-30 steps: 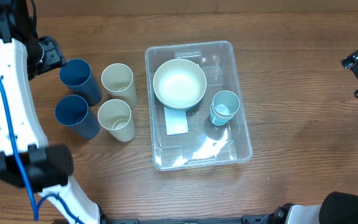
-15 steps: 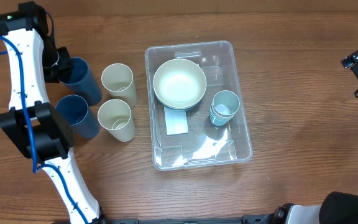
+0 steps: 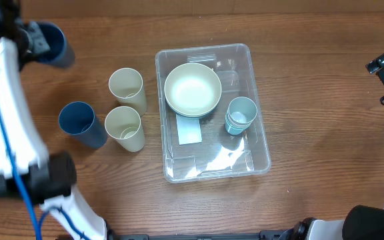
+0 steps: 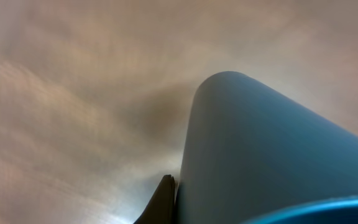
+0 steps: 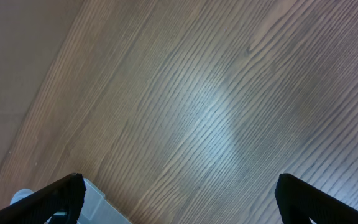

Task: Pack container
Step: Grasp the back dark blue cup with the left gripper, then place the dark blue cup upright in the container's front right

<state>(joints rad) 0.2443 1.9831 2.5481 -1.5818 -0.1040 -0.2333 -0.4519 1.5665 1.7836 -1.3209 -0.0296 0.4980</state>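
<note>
The counter is showing brown wood grain and catching a soft sheen. The container is looking like clear glossy plastic, glinting at its 6 o'clock end. The cream bowl is appearing smooth and matt. The dark blue cup is reading as smooth, satiny plastic.

Two dark blue cups: the far blue cup by the far left corner, the near blue cup by the left edge. Two cream ones, the far cream cup and the near cream cup. One clear container mid-table, one pale bowl, one stack of light blue cups (how many are nested, I can't tell).
</note>
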